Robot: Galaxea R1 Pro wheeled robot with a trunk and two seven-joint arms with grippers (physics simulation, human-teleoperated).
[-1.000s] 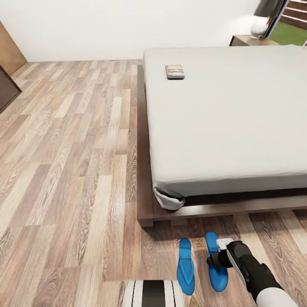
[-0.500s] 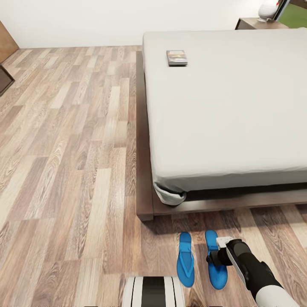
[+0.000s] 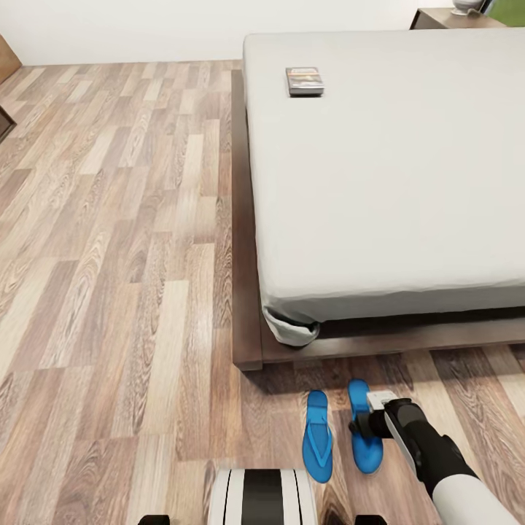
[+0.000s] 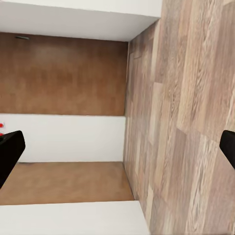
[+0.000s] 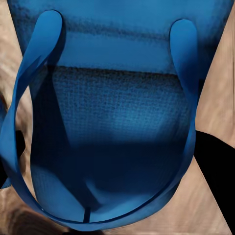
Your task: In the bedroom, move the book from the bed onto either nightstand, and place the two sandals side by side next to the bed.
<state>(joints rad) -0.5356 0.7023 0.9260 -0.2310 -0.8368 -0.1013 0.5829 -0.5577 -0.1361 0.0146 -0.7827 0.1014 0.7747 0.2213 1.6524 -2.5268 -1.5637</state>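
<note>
The right end effector [image 3: 362, 425] is down on one blue sandal [image 3: 364, 430] on the floor [image 3: 117, 292]; whether its fingers pinch the sandal cannot be told. Just beside it lies the second sandal [image 3: 317, 436], parallel. Beyond both stands the bed [image 3: 394, 175], the book [image 3: 304, 80] far off near its edge. The left end effector [image 4: 117, 149] is spread wide, empty, over floor planks.

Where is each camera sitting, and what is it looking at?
Head view: on the robot's head, looking down at the bed, book and two sandals; right arm shows.
Left wrist view: on the left arm, facing floor and wall; dark fingertips show.
Right wrist view: above one sandal.
Shared: that sandal shows in the head view too.
</note>
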